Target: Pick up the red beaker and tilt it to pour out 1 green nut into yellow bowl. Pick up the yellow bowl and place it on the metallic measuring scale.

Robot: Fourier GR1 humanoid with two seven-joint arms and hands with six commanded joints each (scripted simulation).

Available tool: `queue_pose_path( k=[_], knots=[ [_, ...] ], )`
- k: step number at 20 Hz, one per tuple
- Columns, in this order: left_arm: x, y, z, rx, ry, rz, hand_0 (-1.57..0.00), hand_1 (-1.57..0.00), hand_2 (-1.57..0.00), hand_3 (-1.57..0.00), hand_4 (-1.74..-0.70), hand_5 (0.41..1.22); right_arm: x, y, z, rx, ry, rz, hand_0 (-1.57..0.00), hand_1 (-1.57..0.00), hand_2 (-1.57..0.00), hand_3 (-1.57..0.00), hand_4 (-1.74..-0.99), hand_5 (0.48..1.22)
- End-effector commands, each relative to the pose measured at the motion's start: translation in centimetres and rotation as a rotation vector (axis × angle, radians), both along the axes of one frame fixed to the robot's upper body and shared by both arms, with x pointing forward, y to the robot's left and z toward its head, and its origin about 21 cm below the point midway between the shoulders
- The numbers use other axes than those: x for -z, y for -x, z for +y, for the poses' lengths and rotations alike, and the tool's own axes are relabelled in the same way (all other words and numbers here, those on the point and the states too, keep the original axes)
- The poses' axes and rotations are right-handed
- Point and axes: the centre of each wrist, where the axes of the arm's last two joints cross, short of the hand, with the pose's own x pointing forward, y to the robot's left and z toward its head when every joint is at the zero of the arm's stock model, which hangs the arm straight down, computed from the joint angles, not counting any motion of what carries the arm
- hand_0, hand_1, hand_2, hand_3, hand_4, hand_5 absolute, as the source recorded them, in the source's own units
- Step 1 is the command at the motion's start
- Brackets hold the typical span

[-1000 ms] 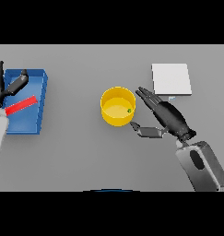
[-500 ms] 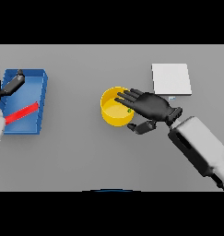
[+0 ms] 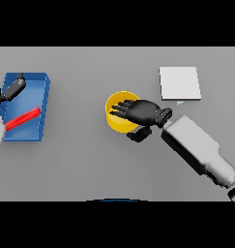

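Right hand (image 3: 140, 112): dark, matt, reaching in from the lower right of the frame on a white and grey arm; fingers spread nearly straight and laid over the mouth of the yellow bowl, palm down, with the thumb hanging below the bowl's lower right rim; whether the fingers touch the rim cannot be told, and nothing is gripped. Yellow bowl (image 3: 115, 118): round, smooth, plain bright yellow, standing upright on the worktop close to the frame's centre; most of its right half is covered by the hand, so its contents cannot be seen. Scale (image 3: 179, 83): flat, square, pale grey-white plate with a small lighter tab at its lower edge, lying in the upper right, near the bowl but apart from it. Blue tray (image 3: 39, 82): rectangular, shallow, with raised walls, at the left side of the frame. Red beaker (image 3: 22, 119): seen as a long, slim, red bar lying slantwise across the tray's lower part, its right end higher. Left hand (image 3: 7, 92): dark, at the far left edge over the tray's upper left corner, fingers extended and relaxed, holding nothing. Worktop (image 3: 80, 164): flat, even grey, without pattern.
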Motion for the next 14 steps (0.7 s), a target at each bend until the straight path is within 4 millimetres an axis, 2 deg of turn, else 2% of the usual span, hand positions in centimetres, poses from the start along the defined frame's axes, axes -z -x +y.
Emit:
queue_pose_path(
  k=[1, 8, 12, 14],
  knots=[
    [-0.3, 0.3, 0.6, -0.006, -0.001, 0.000, 0.00, 0.00, 0.00, 0.00, -0.74, 0.699, 0.0, -0.3, 0.2, 0.001, 0.022, -0.003, 0.00, 0.00, 0.00, 0.00, -1.255, 0.733],
    [0.0, 0.4, 0.8, -0.010, 0.012, 0.003, 0.00, 0.00, 0.00, 0.00, -0.75, 0.698, 0.6, -1.4, 1.3, 0.001, 0.096, 0.039, 0.00, 0.00, 0.00, 0.00, -1.270, 0.740],
    [0.0, 0.1, 0.9, -0.012, 0.009, 0.006, 0.00, 0.00, 0.00, 0.00, -0.75, 0.699, 0.9, -1.6, 1.7, 0.034, 0.120, 0.086, 0.00, 0.00, -0.02, -0.07, -1.289, 0.758],
    [0.0, 0.0, 1.0, -0.008, 0.009, 0.000, 0.00, 0.00, 0.00, 0.00, -0.75, 0.701, 1.1, -1.6, 1.8, 0.064, 0.131, 0.112, -0.03, -0.04, -0.07, -0.14, -1.302, 0.805]
  ],
)
